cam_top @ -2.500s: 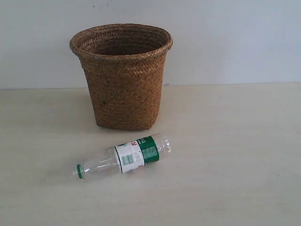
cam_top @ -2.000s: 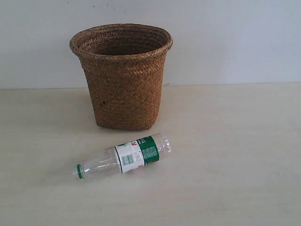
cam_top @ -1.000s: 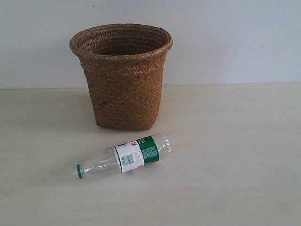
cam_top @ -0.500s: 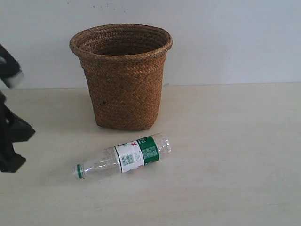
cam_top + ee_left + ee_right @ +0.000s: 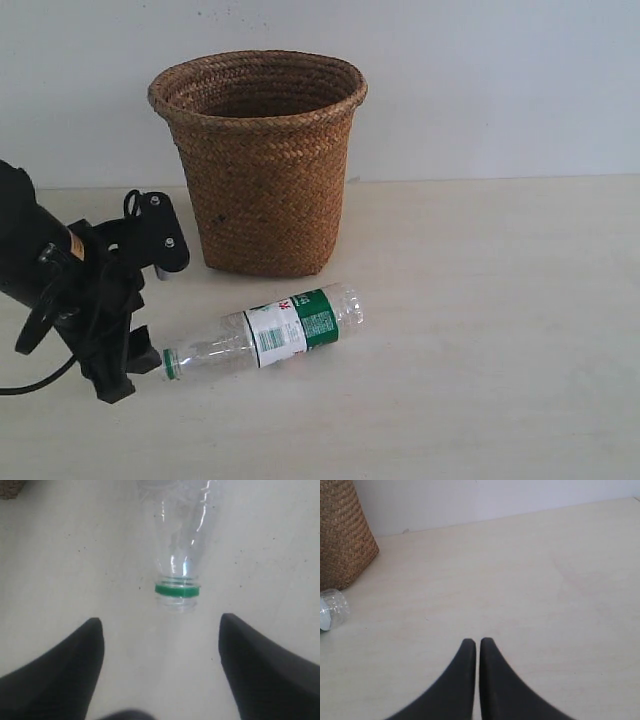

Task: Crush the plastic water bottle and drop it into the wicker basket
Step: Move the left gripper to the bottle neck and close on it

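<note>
The left gripper (image 5: 160,626), out of sight until half a second ago and then only at the scene's left edge, has swung in to the cap end of the bottle (image 5: 285,328). Its jaws now stand spread wide, the green cap (image 5: 171,363) just ahead of the gap, untouched.

Left arm (image 5: 25,250): we see a bulky matt black housing at the left edge of the exterior view.
Bracket (image 5: 148,225): black rounded plate; we count two small silver screws (image 5: 168,241) on it.
Marking (image 5: 75,246): a small orange-yellow patch on the black body.
Cable (image 5: 30,386): thin, black, running off the lower left edge.
Left gripper (image 5: 161,622): two broad black fingers (image 5: 60,675), smooth, blunt-tipped.
Right gripper (image 5: 478,642): we find two slim black fingers (image 5: 462,680) narrowing to rounded tips.
</note>
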